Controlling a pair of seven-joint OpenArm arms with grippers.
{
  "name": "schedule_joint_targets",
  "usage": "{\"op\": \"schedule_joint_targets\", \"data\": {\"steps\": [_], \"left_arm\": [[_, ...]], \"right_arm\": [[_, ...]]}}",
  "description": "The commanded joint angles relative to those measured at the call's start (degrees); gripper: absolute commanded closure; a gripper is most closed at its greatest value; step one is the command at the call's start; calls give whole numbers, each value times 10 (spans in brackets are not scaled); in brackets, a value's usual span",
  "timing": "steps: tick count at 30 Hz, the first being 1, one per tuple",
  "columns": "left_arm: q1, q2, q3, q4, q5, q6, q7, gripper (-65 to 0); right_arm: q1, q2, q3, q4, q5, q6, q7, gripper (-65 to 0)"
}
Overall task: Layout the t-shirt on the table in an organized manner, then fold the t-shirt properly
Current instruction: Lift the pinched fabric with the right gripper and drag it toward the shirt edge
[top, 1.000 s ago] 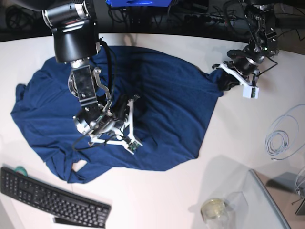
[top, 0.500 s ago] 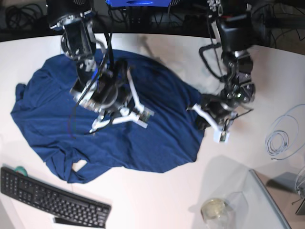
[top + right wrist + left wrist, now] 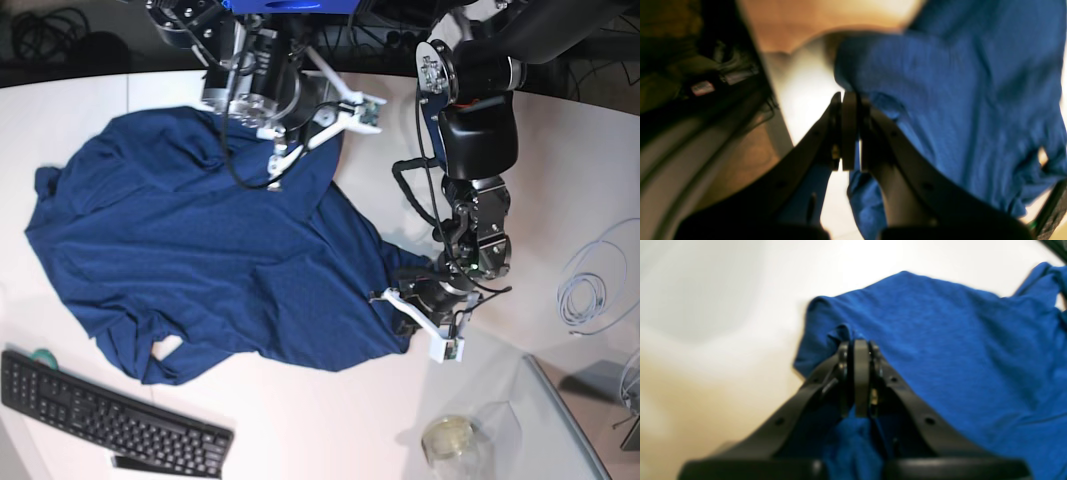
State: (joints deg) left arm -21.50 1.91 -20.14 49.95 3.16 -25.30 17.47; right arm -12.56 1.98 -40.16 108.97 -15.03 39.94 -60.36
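Note:
The navy-blue t-shirt [image 3: 200, 260] lies crumpled across the left and middle of the white table [image 3: 330, 420]. At the far edge, my right gripper [image 3: 318, 135] is shut on a raised fold of its upper part. The right wrist view shows those jaws [image 3: 848, 96] pressed together with blue cloth [image 3: 957, 100] hanging from them. My left gripper [image 3: 405, 300] is shut on the shirt's right-hand corner near the table's front right. In the left wrist view the fingers [image 3: 857, 343] pinch a bunched fold of the t-shirt [image 3: 957, 340] just above the table [image 3: 723, 306].
A black keyboard [image 3: 110, 420] lies at the front left, close to the shirt's lower edge. A glass jar [image 3: 450, 437] and a clear sheet [image 3: 560, 420] sit at the front right. A coil of white cable [image 3: 590, 290] lies at the right edge.
The right gripper has swung from the shirt's middle to the far edge, lifting cloth with it. The left gripper has moved from the far right toward the front, dragging the shirt's right corner along.

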Motion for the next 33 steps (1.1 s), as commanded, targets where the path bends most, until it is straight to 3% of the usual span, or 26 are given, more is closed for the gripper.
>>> {"op": "schedule_joint_targets", "data": {"steps": [1,11,13,17,19,25,30,33], "left_arm": [[-17,2,1,8,-7,0,-11,0],[-19,15,-1,26,-7,0,-11,0],[-19,23,-2,27,-7,0,-11,0],[-19,24,-1,27,-7,0,-11,0],[-19,24,-3,27,-7,0,-11,0],[-18,22,-7,27,-7,0,-11,0],[-15,24,-7,27,-7,0,-11,0],[-14,24,-7,27,-7,0,-11,0]], "right_arm": [[9,-6,-6,-2,-1,1,6,0],[43,-27,-82,-69,0,1,7,0],[54,-49,-90,-106,0,1,16,0],[60,-92,-23,-172,-1,1,33,-5],[64,-96,8,-175,-1,1,30,-54],[55,-96,105,-108,-1,1,35,-347],[69,-96,182,-94,-1,1,36,-354],[78,-96,212,-132,-1,1,73,-354]]}}
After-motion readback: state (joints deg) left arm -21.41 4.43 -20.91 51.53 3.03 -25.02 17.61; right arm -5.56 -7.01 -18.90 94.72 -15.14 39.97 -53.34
